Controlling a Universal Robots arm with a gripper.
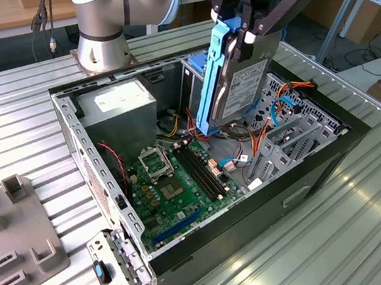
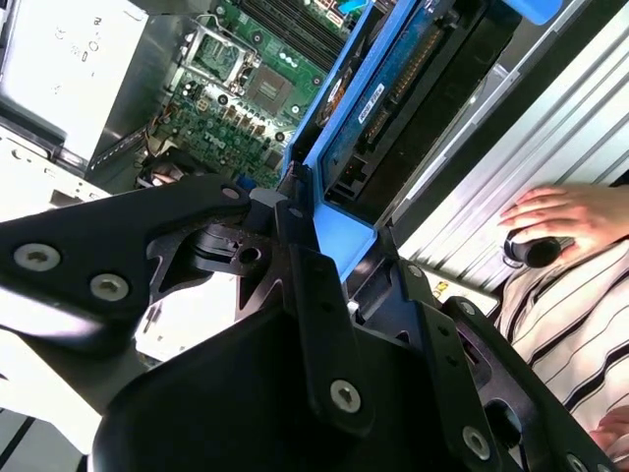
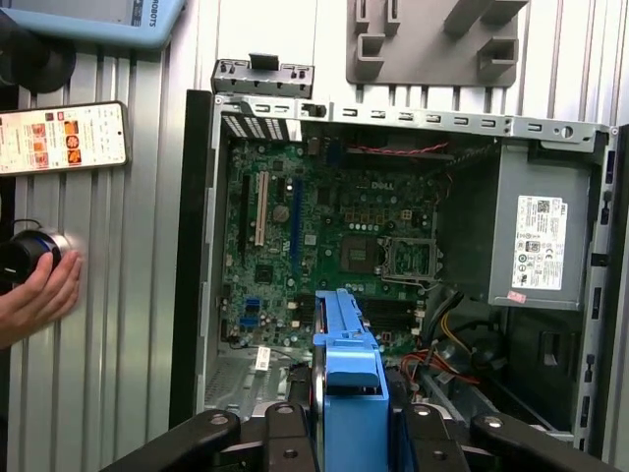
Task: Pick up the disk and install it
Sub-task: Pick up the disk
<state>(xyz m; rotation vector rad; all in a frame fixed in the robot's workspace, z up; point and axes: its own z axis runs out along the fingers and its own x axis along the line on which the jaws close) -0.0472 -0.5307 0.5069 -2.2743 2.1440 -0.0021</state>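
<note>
Gripper point(image 1: 244, 32) clamped on the disk point(image 1: 238, 86), held tilted on edge above the open computer case point(image 1: 226, 234), near the case's drive-bay end: pickup looks done, disk not yet seated inside the case

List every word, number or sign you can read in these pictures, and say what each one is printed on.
White label on the disk, clamped in the gripper: lines of print, not legible.
White label on the power supply: small print and a coloured mark, not legible.
Screen of the phone: small pictures and text, not legible.
None of these can be quoted.
</note>
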